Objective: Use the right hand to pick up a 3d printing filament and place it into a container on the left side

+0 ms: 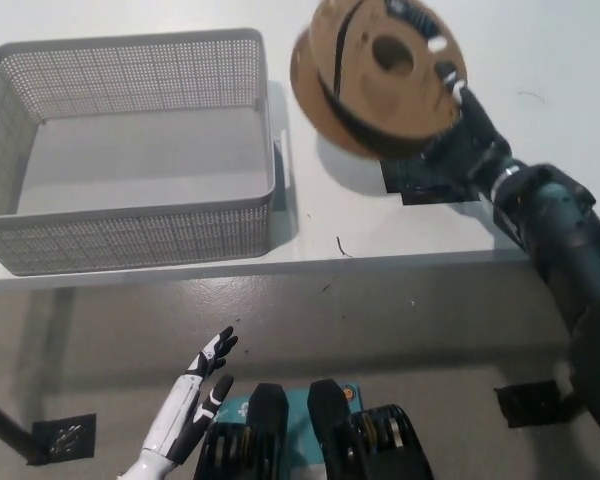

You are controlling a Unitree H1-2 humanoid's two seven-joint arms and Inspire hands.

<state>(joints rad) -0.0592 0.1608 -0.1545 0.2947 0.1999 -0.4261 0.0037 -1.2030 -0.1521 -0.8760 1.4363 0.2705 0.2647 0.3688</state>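
Filament spool: cardboard, lifted and tilted above the table, just right of the grey mesh basket, which lies leftward. Right hand: black, fingers clasped on the spool's right rim, arm reaching in from the right. Left hand: white, fingers spread, idle below the table's near edge.

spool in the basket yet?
No: the brown cardboard filament spool is held up by the black right hand, right of the grey mesh basket, which holds nothing.
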